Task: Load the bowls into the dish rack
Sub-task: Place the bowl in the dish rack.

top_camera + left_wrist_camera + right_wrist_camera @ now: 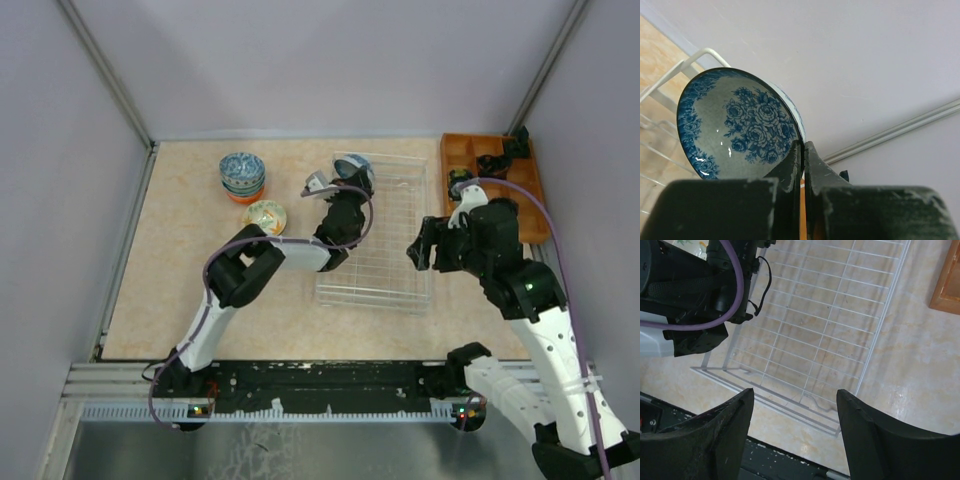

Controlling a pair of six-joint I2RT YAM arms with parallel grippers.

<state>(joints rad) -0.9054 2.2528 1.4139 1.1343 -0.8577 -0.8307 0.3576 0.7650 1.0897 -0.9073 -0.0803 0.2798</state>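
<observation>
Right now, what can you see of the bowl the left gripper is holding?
The blue-flowered bowl is small, round, ceramic-looking: glossy grey-white inside, a blue rose cluster at centre, a blue floral band under a dark rim. It is tilted on edge, inside facing the wrist camera. The left gripper pinches its rim. It sits at the far left corner of the dish rack; whether it touches the wires is unclear.

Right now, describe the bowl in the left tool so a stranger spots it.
Start at the wire dish rack mid-table. At its far left corner the left tool pinches a tilted bowl by the rim. Unlike the stacked bowls further left, it is tipped up on edge, showing blue roses inside.
</observation>
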